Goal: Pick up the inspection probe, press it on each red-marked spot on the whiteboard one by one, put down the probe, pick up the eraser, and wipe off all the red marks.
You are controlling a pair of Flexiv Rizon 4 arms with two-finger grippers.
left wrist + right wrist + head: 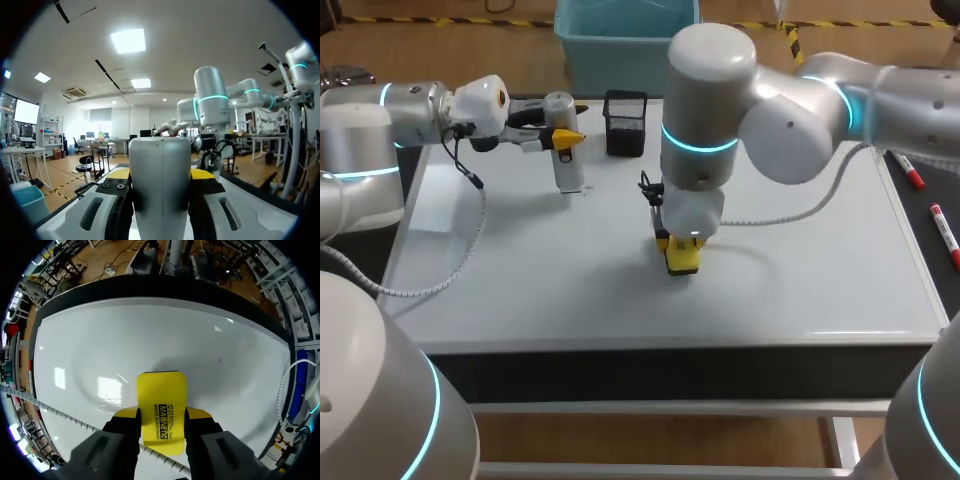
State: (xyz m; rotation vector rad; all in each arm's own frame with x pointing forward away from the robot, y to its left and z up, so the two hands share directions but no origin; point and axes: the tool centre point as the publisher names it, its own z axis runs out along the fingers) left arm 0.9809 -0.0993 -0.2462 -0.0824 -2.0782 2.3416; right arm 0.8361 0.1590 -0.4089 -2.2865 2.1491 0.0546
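Note:
The inspection probe (pixel 567 168), a grey cylinder, stands upright on the whiteboard (pixel 800 270) at its back left. My left gripper (pixel 565 138) is shut on the probe from the side. In the left wrist view the probe (pixel 160 185) fills the gap of the left gripper (pixel 161 175), and both fingers touch it. Near the board's middle, my right gripper (pixel 682 245) points down and is shut on the yellow eraser (pixel 683 258), which rests against the board. The right wrist view shows the eraser (pixel 161 405) clamped in the right gripper (pixel 161 413) over the whiteboard (pixel 100 350). I see no red marks on the board.
A black mesh pen holder (pixel 625 122) stands at the back of the board, right of the probe. Two red markers (pixel 910 170) (pixel 945 232) lie on the dark strip along the right edge. A grey cable (pixel 470 250) trails over the board's left side.

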